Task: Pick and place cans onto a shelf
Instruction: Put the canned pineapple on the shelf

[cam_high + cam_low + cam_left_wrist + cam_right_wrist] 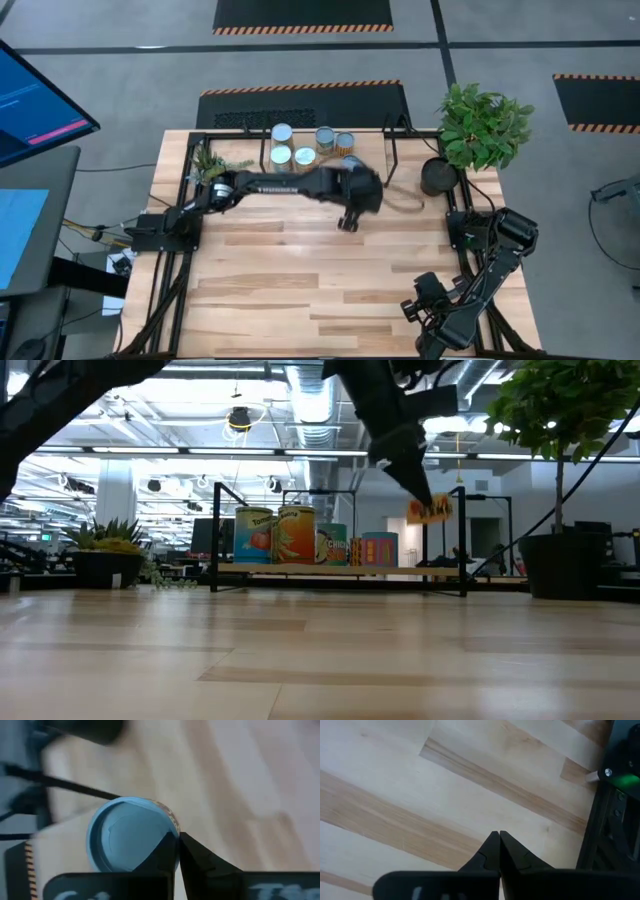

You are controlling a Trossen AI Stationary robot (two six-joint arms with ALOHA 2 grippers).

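Six cans [305, 146] stand close together on the shelf [300, 165] at the worktop's [300, 280] far edge; the one nearest the plant pot [437, 177] is partly hidden by the left arm. The left gripper [348, 222] hangs just in front of the shelf, its fingers [192, 857] closed on the rim of a can with a pale-blue top [131, 840]. The right gripper [412, 307] waits at the near right corner, fingers [512, 855] pressed together, empty.
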